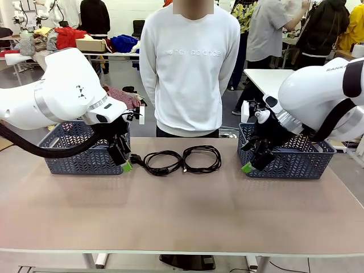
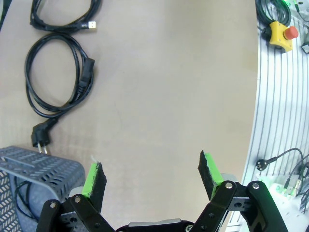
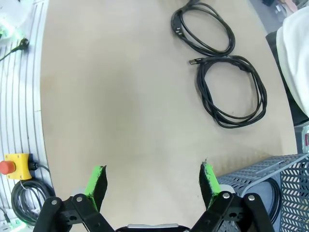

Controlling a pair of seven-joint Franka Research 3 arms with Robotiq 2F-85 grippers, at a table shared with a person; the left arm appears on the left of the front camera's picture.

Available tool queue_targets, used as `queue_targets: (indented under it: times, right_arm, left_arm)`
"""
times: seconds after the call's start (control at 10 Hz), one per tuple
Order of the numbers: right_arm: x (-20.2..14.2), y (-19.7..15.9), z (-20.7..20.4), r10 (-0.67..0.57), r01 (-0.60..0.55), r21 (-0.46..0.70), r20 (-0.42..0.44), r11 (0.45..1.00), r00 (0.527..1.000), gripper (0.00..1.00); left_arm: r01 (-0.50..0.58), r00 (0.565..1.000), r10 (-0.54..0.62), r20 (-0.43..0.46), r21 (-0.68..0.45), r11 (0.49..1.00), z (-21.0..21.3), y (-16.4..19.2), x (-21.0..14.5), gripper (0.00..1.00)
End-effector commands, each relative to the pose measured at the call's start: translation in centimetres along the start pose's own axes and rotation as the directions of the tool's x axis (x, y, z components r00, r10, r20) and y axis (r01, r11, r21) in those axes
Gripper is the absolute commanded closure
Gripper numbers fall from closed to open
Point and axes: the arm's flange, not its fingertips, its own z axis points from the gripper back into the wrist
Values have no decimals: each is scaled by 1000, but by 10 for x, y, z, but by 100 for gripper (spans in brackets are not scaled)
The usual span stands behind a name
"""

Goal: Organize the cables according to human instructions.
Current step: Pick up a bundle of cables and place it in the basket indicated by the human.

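At the table's far edge stand two grey perforated baskets, the left basket (image 1: 79, 162) behind the left gripper (image 1: 126, 165) and the right basket (image 1: 296, 165) behind the right gripper (image 1: 247, 167). From the left wrist, a coiled black cord (image 2: 17, 200) lies inside the left basket. From the right wrist, a dark loop (image 3: 279, 198) curves within the right basket's corner; it is probably another cord, though the wall cuts most of it off.

Two of the cables lie on the bare top between the baskets, just beside each other. The plug cable (image 2: 88, 79) is nearer the left basket, its pronged plug close to the basket's wall. The USB cable (image 3: 217, 60) is nearer the right basket.

Both grippers hang low over the table (image 1: 182, 216) with jaws spread wide and nothing between the green pads.

In the front view the arms hide much of each basket, so their contents cannot be read there. A person (image 1: 190, 68) in a white sweatshirt stands at the far side, hands out of sight.

The top is pale tan and smooth. A yellow stop button (image 3: 14, 164) sits off its near edge. Beyond are other tables, piled clothes and people.
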Motion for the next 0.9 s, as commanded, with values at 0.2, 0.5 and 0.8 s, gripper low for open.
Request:
queue_targets:
  times: [0.2, 0.5, 0.8]
  right_arm:
    - [0, -2, 1, -4, 4, 0, 2, 1000, 1000, 0]
    - [0, -2, 1, -4, 4, 0, 2, 1000, 1000, 0]
    - [0, -2, 1, -4, 4, 0, 2, 1000, 1000, 0]
  left_arm:
    - [-10, 1000, 10, 1, 1, 1000, 0, -1, -1, 0]
    - [-10, 1000, 10, 1, 1, 1000, 0, -1, -1, 0]
    - [-10, 1000, 10, 1, 1, 1000, 0, -1, -1, 0]
